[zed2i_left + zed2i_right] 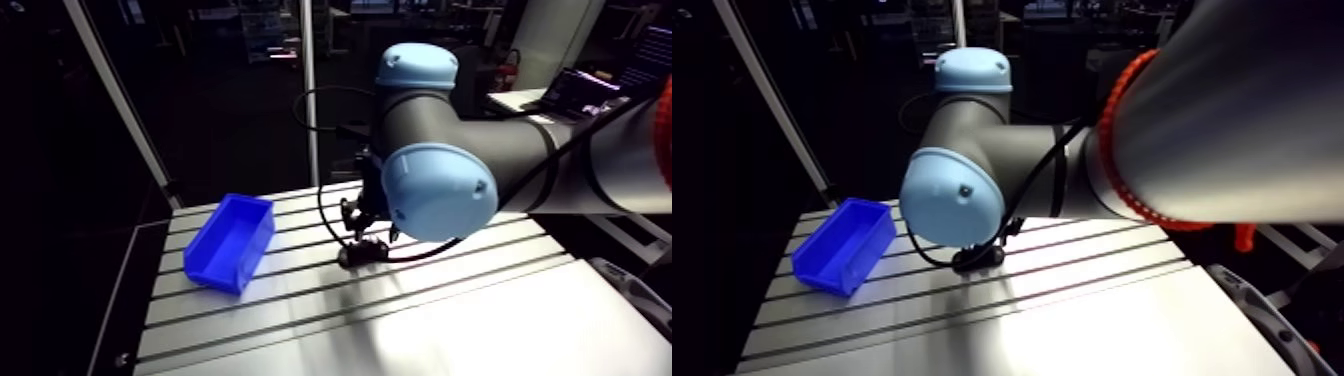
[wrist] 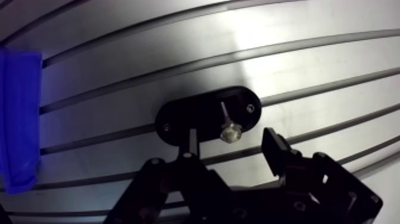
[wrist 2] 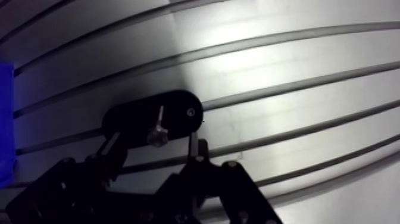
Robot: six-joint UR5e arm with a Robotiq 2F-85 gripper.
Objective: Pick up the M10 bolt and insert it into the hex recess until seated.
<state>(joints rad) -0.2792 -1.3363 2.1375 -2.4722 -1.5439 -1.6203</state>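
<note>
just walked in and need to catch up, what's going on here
The robot arm holds its end effector low over a black oval plate on the slotted table. A small bolt is on that plate, between the two open fingers, which do not touch it. Whether it is seated in a recess cannot be told. A blue bin stands off to one side on the table.
</note>
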